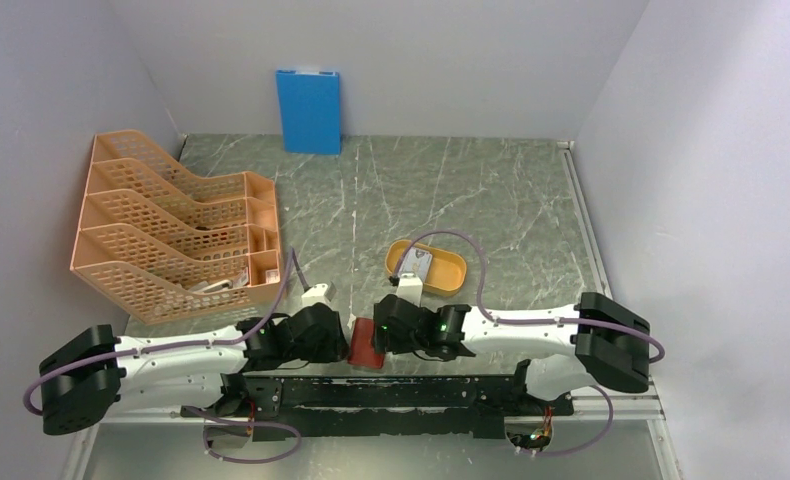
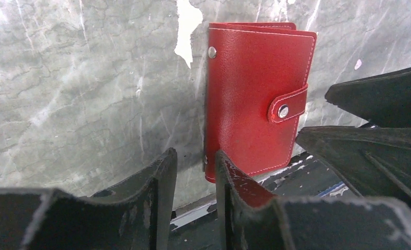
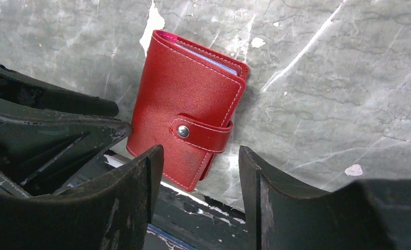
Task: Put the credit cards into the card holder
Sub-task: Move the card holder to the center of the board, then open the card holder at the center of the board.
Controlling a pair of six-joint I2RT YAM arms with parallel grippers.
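Dark-red leather snap-tab card holder (image 2: 255,99) lies closed on grey marbled tabletop (image 2: 89,94), near edge. Released, grasping nothing: left gripper (image 2: 195,156) and right gripper (image 3: 201,153).

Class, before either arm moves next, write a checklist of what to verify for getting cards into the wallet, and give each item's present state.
1. Card holder seen by both wrist cameras: ok.
2. Snap tab undone: not ok, it is fastened.
3. Left gripper open and empty: ok.
4. Right gripper open and empty: ok.
5. Credit cards waiting in the yellow tray: cannot tell, a pale item lies inside.
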